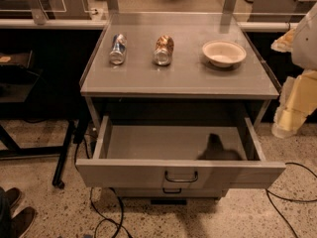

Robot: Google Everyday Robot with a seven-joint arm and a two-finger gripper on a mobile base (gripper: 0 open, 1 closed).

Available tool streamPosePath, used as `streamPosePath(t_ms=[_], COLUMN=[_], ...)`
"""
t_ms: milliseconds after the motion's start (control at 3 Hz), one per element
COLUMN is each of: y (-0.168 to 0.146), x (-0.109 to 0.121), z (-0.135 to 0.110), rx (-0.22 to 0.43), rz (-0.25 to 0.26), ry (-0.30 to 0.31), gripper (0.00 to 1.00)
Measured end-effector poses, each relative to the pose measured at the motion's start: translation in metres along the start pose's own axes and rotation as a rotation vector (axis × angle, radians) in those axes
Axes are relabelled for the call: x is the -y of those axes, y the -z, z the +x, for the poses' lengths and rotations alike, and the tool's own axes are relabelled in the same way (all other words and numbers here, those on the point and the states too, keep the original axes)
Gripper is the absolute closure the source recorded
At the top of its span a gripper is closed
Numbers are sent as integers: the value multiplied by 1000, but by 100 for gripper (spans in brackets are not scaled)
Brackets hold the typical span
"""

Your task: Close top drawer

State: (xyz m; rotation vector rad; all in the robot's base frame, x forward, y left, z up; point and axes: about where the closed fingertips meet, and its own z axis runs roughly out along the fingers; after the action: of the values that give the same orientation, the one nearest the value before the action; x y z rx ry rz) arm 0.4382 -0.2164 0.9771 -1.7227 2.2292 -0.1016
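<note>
The top drawer point(124, 175) of the grey metal cabinet is pulled far out toward me. Its wide flat front has a small dark wire handle point(181, 176) at the centre. The inside is a bare grey floor, with a dark shape point(218, 150) at the front right that I cannot identify. My gripper point(293, 108) hangs at the right edge of the camera view, beside the cabinet's right side, well above the drawer and apart from it. It holds nothing that I can see.
On the cabinet top point(183, 78) lie a blue-and-silver can point(118, 48) and a brown can point(163, 49), with a white bowl point(224, 52) to the right. A lower drawer handle point(172, 190) shows under the open front. Cables point(106, 217) trail on the speckled floor. Shoes point(15, 214) are at the bottom left.
</note>
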Motion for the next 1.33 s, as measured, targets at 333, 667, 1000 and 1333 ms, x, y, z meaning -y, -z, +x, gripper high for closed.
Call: streamPosePath(t_ms=[333, 667, 1000, 1333], y=[0, 0, 0, 0], x=[0, 0, 0, 0], z=[0, 0, 0, 0], rx=[0, 0, 0, 0], rz=[0, 0, 0, 0], ry=[0, 0, 0, 0], gripper=[0, 12, 35, 58])
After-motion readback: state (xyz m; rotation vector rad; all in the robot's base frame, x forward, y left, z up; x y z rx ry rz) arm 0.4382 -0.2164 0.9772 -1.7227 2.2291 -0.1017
